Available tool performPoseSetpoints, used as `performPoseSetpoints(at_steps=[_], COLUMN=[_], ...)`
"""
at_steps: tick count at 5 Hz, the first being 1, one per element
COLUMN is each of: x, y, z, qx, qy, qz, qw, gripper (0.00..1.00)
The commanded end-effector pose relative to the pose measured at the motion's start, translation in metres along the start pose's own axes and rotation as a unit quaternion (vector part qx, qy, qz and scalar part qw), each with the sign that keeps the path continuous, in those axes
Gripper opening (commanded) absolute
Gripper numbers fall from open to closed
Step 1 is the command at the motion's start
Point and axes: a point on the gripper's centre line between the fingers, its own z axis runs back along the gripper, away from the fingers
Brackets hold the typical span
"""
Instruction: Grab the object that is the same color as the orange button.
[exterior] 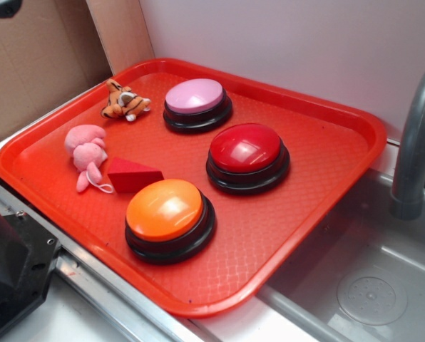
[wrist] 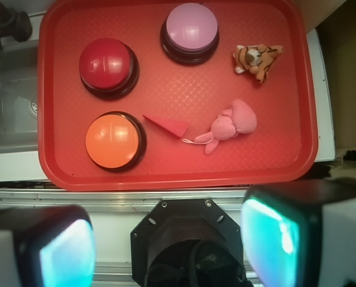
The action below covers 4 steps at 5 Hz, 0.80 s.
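The small orange striped plush tiger (exterior: 125, 102) lies at the far left corner of the red tray (exterior: 326, 164), beside the pink-topped button. In the wrist view the tiger (wrist: 257, 58) is at the upper right. The orange button (exterior: 167, 216) stands at the tray's near side; it also shows in the wrist view (wrist: 113, 142) at the lower left. My gripper (wrist: 169, 240) hangs high above, back over the robot's base and short of the tray's near edge. Its two fingers stand wide apart with nothing between them.
On the tray also stand a red-topped button (exterior: 247, 154) and a pink-topped button (exterior: 197, 102). A pink plush toy (exterior: 86, 152) and a red wedge block (exterior: 132, 174) lie near the orange button. A grey sink (exterior: 383, 278) with a faucet (exterior: 416, 142) is to the right.
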Motion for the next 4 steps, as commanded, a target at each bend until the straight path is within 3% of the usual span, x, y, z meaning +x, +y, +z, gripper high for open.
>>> performPoseSetpoints(at_steps=[1,3,4], x=[0.000,0.045,0.066], y=[0.000,0.033,0.066], z=[0.000,-0.051,-0.076], qx=[0.000,-0.017,0.055], qy=[0.000,-0.024,-0.025], qz=[0.000,-0.128,-0.151], qw=[1.000,0.991,0.987], gripper=[1.00,1.00,1.00])
